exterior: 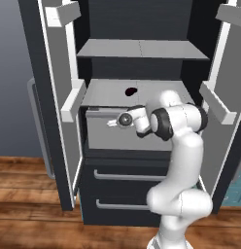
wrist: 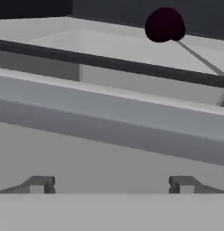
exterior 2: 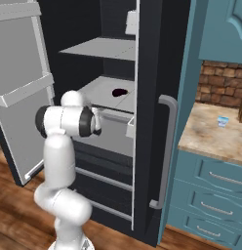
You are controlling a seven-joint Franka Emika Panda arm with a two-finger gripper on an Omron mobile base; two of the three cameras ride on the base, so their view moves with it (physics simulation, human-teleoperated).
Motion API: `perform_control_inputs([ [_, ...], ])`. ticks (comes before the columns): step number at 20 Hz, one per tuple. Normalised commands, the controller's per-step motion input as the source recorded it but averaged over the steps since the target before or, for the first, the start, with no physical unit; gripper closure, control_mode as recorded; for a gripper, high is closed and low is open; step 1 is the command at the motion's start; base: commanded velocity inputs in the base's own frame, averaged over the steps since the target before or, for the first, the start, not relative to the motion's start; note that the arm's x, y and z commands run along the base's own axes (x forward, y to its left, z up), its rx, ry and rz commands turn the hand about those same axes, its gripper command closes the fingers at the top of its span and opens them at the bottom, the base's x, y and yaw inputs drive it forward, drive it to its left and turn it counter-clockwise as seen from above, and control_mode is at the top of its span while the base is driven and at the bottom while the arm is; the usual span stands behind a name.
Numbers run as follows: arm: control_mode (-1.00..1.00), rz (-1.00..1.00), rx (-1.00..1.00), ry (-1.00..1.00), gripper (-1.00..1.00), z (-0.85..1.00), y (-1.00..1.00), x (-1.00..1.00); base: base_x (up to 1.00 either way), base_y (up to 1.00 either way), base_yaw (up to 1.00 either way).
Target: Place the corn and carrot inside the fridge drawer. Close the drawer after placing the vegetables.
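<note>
With its 2 fingertips spread wide and empty, the gripper (wrist: 111,184) faces the fridge drawer (exterior: 123,133) front, so push squarely and steadily on the panel's middle.

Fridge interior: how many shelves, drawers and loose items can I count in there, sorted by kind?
Flat grey shelves: 2
Light-grey drawer: 1
Dark drawers with bar handles: 2
Dark round item on the lower shelf: 1
Total: 6
</note>
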Motion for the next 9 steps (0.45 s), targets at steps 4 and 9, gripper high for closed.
perform_control_inputs([
  [4,-1.00,-0.18,0.01,-0.04,-1.00,0.09,0.08,-0.49,0.00,0.00,0.00],
  [9,-1.00,-0.14,0.01,0.00,-1.00,0.60,0.00,-0.95,0.00,0.00,0.00],
])
